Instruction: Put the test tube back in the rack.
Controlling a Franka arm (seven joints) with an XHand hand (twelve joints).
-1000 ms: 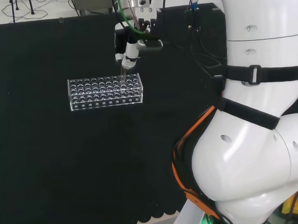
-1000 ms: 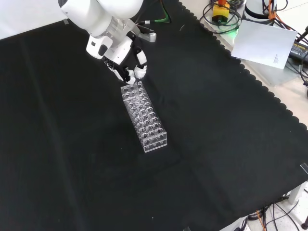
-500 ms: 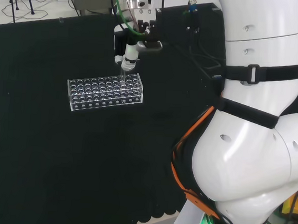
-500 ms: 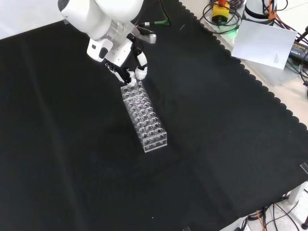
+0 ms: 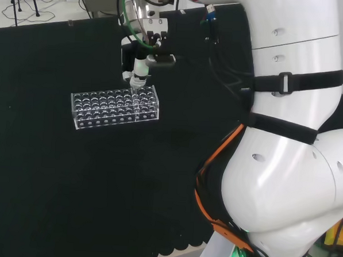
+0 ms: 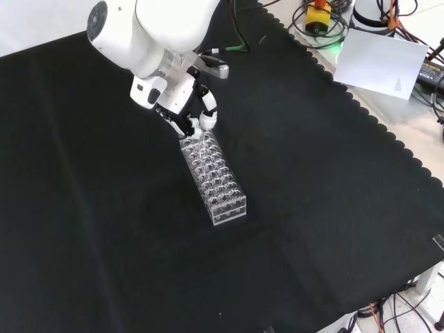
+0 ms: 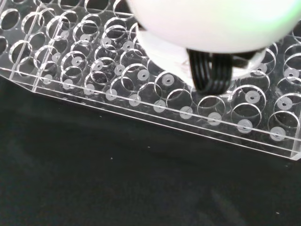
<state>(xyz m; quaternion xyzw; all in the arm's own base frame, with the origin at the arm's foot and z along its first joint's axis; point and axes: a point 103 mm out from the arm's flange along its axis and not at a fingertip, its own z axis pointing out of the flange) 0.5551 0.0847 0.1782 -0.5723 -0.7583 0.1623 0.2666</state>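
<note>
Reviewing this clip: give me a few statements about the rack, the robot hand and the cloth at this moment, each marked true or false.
1. The clear test tube rack stands upright on the black cloth. True.
2. The robot hand is over the end of the rack farthest from the arm in the front view. False: it is at the rack's upper end, nearest the arm.
3. In the head view the robot hand is above the rack's right part. True.
4. The rack lies tipped on its side. False: its holes face up.
5. A white sheet of paper lies beyond the cloth's scalloped edge. True.
</note>
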